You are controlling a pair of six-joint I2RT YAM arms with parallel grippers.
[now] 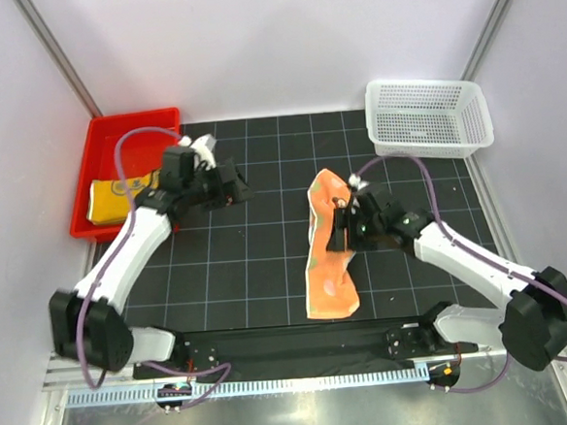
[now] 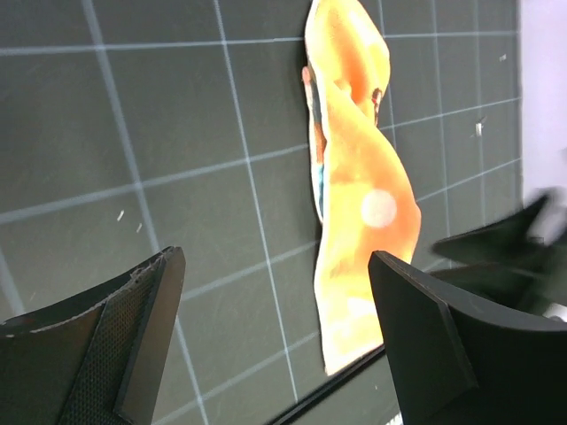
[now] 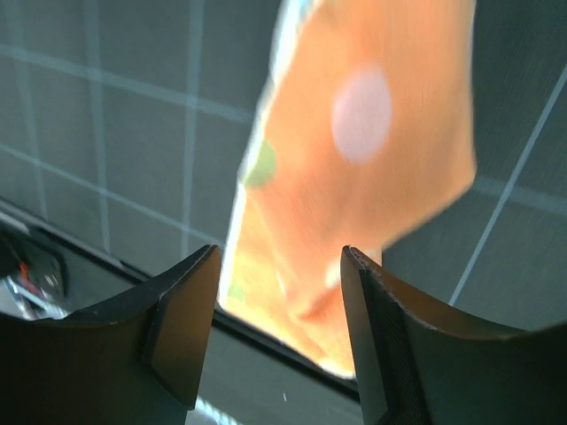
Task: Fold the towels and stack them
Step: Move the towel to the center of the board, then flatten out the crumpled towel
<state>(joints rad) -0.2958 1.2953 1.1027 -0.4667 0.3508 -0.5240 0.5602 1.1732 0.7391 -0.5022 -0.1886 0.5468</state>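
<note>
An orange towel with pastel polka dots lies crumpled in a long strip down the middle of the black grid mat. My right gripper hovers over its upper half, open, nothing pinched between the fingers. The right wrist view shows the towel blurred beyond the open right gripper. A yellow-orange towel lies folded in the red tray. My left gripper is open beside that tray and empty. Past the open left gripper, the left wrist view shows the orange towel farther off.
The red tray stands at the back left, partly under my left arm. A white mesh basket stands at the back right. The mat's near edge runs just below the orange towel's lower end.
</note>
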